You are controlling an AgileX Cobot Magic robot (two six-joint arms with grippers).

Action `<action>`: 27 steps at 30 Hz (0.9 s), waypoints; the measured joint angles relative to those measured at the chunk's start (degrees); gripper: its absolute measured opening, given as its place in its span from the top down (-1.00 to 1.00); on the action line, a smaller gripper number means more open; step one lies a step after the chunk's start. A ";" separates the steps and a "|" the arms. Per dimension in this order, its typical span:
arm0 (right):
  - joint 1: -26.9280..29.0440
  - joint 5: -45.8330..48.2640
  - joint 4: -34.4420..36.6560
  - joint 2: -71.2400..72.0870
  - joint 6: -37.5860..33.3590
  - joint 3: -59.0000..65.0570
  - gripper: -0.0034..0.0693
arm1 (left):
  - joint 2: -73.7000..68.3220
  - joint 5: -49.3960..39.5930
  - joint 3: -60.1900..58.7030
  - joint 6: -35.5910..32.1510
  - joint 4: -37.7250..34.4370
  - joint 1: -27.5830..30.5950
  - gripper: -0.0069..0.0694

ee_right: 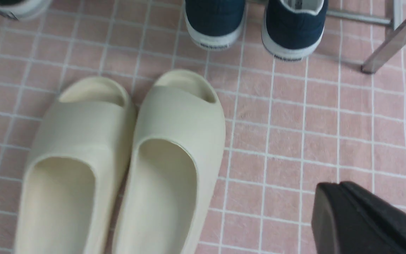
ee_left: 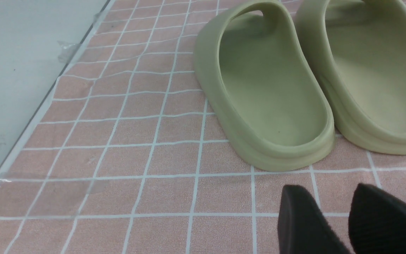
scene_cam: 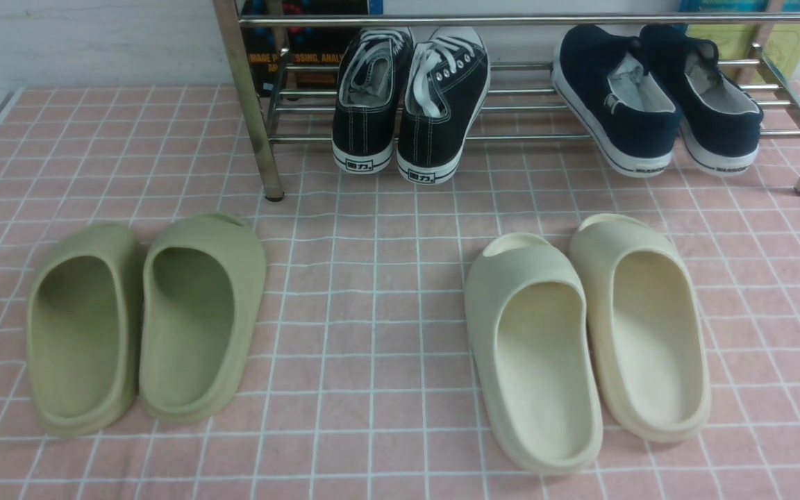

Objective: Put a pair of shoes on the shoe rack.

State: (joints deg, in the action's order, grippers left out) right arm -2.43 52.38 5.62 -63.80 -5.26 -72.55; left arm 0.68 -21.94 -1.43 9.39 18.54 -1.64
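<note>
The pair of navy-blue canvas slip-on shoes with white rubber soles [scene_cam: 622, 111] sits at the right end of the low shiny steel shoe rack [scene_cam: 251, 104], on its lower rods. Their toes point far and their heels hang out over the nearest rod. By how things lie, I judge the task as good as done.

My left fingers [ee_left: 305, 225] are parted with nothing between them, low over the pink checked cloth on the desk [scene_cam: 372, 312] and just near of the olive-green foam slides [scene_cam: 143, 319]. Of my right fingers [ee_right: 365, 218] I see only one dark mass, as they are pressed together with nothing between them. They hover right of the cream foam slides [scene_cam: 580, 333].

The risk is in the seating. The navy shoes rest on thin rods with their heels overhanging, and the left one is angled. A knock against the rack's right leg, which stands close to my right arm's path, could shake them so that they slide off towards me. A careless sweep could also shove the cream slides, or jar the black lace-up sneakers with white laces [scene_cam: 407, 104] perched the same way left of the rack's middle.
</note>
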 joint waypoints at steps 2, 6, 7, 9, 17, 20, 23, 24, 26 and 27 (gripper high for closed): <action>0.00 -4.89 1.71 8.34 0.00 6.96 0.96 | 0.00 0.00 0.00 0.00 0.00 0.00 0.19; 0.00 -12.38 3.23 22.95 0.00 16.08 0.96 | 0.00 0.00 0.00 0.00 0.00 0.00 0.19; 0.00 -13.31 3.29 25.10 0.00 17.41 0.95 | 0.00 0.00 0.00 0.00 0.00 0.00 0.19; 0.00 -14.04 3.29 28.12 0.00 18.75 0.96 | 0.00 0.00 0.00 0.00 0.00 0.00 0.19; 0.00 -9.54 3.74 39.71 0.00 21.89 0.95 | 0.00 0.00 0.00 0.00 0.00 0.00 0.19; 0.00 -7.13 4.26 42.26 0.00 21.89 0.94 | 0.00 0.00 0.00 0.00 0.00 0.00 0.19; 0.00 -6.38 4.33 43.83 0.00 21.89 0.94 | 0.00 0.00 0.00 0.00 0.00 0.00 0.19; 0.00 -6.38 4.33 43.84 0.00 21.89 0.94 | 0.00 0.00 0.00 0.00 0.00 0.00 0.19; 0.00 -6.38 3.13 43.80 0.00 21.97 0.94 | 0.00 0.00 0.00 0.00 0.00 0.00 0.19; 0.00 -6.58 2.71 43.75 0.00 22.19 0.94 | 0.00 0.00 0.00 0.00 0.00 0.00 0.19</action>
State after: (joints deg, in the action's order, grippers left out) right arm -2.43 45.81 8.33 -20.05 -5.26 -50.36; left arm 0.68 -21.94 -1.43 9.39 18.54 -1.64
